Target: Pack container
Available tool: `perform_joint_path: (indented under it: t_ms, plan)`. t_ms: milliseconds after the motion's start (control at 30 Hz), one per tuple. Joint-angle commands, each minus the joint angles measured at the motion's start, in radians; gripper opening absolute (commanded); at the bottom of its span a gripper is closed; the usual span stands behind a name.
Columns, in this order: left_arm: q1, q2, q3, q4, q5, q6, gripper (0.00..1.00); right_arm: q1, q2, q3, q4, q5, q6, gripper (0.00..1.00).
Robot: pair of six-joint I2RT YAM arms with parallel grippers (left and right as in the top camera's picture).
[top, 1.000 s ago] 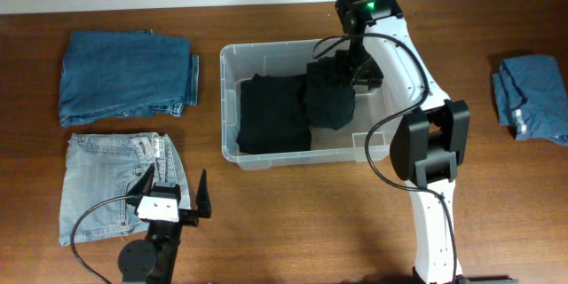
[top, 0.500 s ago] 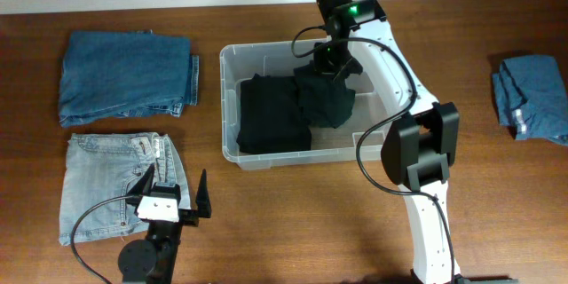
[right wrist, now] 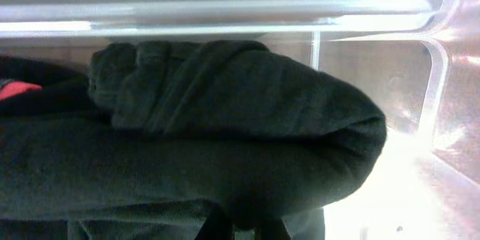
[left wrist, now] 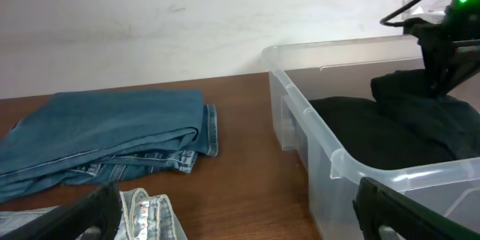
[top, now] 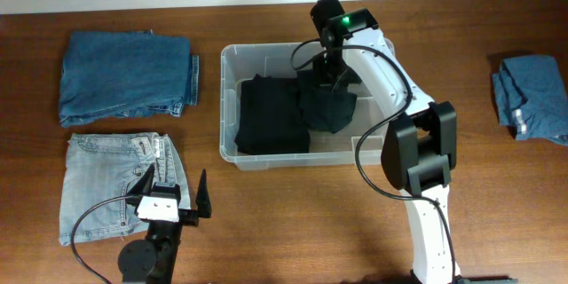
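Note:
The clear container [top: 229,98] stands mid-table, and its near corner [left wrist: 330,166] shows in the left wrist view. A folded black garment [top: 271,115] lies in its left half. A second dark garment [top: 330,105] is bunched beside it and overlaps its right edge. My right gripper [top: 325,78] reaches down into the container at the back. In the right wrist view its fingers [right wrist: 217,230] are pinched shut on a fold of that dark garment [right wrist: 225,142], with the container wall [right wrist: 375,15] behind. My left gripper [top: 174,197] rests open near the table's front left [left wrist: 240,225], holding nothing.
Folded blue jeans [top: 129,75] lie at the back left [left wrist: 105,139]. Light-wash jeans [top: 115,182] lie at the front left, partly under my left gripper. A crumpled blue garment [top: 532,98] sits at the far right. The right arm's base stands in front of the container's right end.
My right gripper has closed on the dark garment and moved left along the container's back, pulling the garment toward the folded black one. The left arm has not moved.

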Motion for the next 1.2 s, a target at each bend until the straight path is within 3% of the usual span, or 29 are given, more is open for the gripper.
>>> perform_joint_path:
  t_ms: [0, 267, 500, 733, 867, 1067, 1167]
  plan:
    - [0.006, -0.005, -0.001, -0.007, 0.004, 0.016, 0.99, 0.013, -0.002, -0.039, -0.035, -0.021, 0.008, 0.04]
    - [0.006, -0.005, -0.001, -0.008, 0.004, 0.016, 0.99, 0.013, -0.097, -0.03, -0.035, 0.097, 0.006, 0.05]
    - [0.006, -0.005, -0.001, -0.008, 0.004, 0.016, 0.99, 0.013, -0.289, -0.027, -0.012, 0.114, -0.088, 0.08]
    - [0.006, -0.005, -0.001, -0.007, 0.004, 0.016, 0.99, 0.013, -0.389, -0.029, -0.202, 0.082, -0.102, 0.04]
    - [0.006, -0.005, -0.001, -0.008, 0.004, 0.016, 0.99, 0.034, -0.389, -0.121, -0.256, -0.132, -0.274, 0.04]
    - [0.006, -0.005, -0.001, -0.008, 0.004, 0.016, 1.0, 0.059, -0.385, -0.274, -0.175, -0.156, -0.498, 0.04]
    - [0.006, -0.005, -0.001, -0.007, 0.004, 0.016, 1.0, 0.051, -0.381, -0.314, -0.116, -0.157, -0.703, 0.04]
